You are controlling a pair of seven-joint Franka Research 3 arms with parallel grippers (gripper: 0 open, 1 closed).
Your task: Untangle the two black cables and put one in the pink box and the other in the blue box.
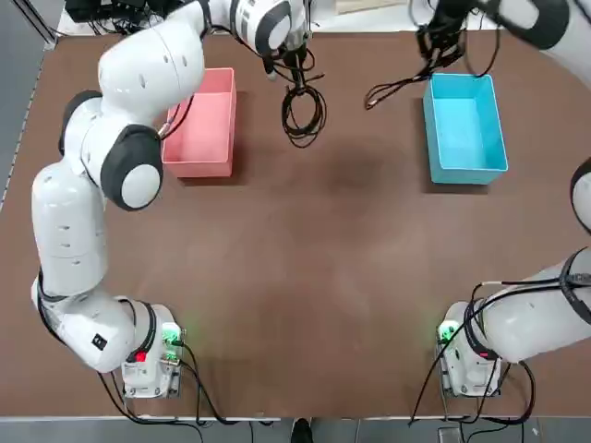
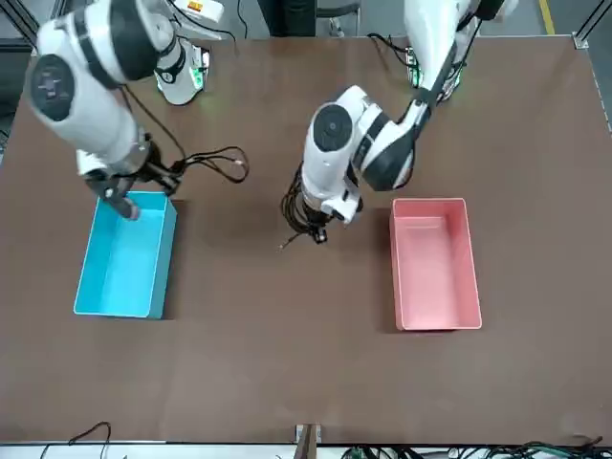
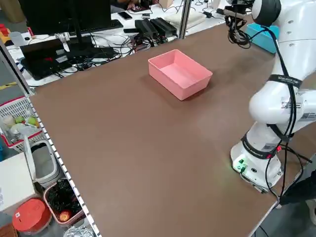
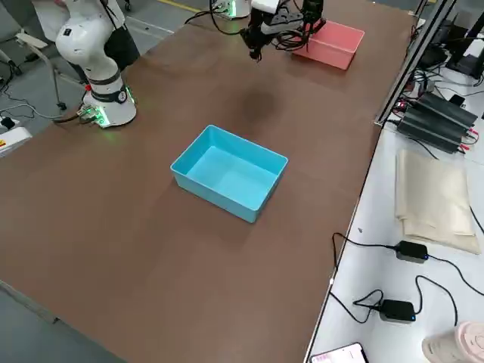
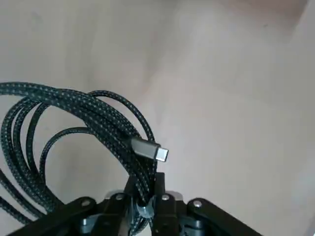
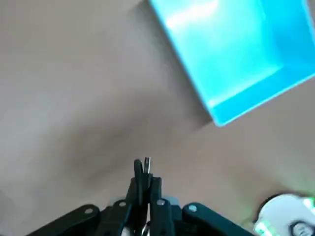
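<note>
The two black cables are apart. The many-looped cable [image 1: 302,109] hangs as a coil from my left gripper [image 1: 291,57], which is shut on it between the boxes. In the left wrist view the braided cable [image 5: 83,110] shows a silver plug [image 5: 149,149] just past the gripper [image 5: 145,199]. My right gripper [image 1: 441,43] is shut on the shorter cable [image 1: 392,89], which trails toward the table's middle. It sits at the far end of the blue box [image 1: 464,129]. The pink box [image 1: 203,125] lies left of the coil. Both boxes hold nothing.
The arm bases [image 1: 152,355] with their own wiring stand at the near table edge. A monitor and loose cords [image 3: 74,44] sit on a bench beyond the far edge. Power bricks [image 4: 435,121] lie beyond the far edge.
</note>
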